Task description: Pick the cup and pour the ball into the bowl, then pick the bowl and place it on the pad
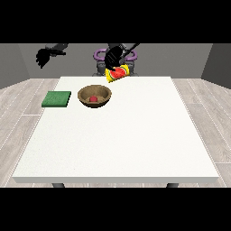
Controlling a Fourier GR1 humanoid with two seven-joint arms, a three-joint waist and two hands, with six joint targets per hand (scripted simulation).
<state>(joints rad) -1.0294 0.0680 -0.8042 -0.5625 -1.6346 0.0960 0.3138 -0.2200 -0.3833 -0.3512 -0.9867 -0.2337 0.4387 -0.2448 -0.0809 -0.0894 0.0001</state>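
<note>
Nearest on the white table (pixel 135 149) sit a brown bowl (pixel 94 96) holding a red ball (pixel 93 99), green pad (pixel 57 99) to its left, while farther back the view's-right hand (pixel 113 56) grips a tilted yellow cup (pixel 117 73); the view's-left hand (pixel 44 57) hangs raised, fingers indistinct.

On your table (pixel 135 144), only the upper left is taken: the green pad (pixel 57 99) and, near it to the right, the bowl (pixel 94 96). A bare strip runs between them. Everything below and to the right lies open for a pass.
</note>
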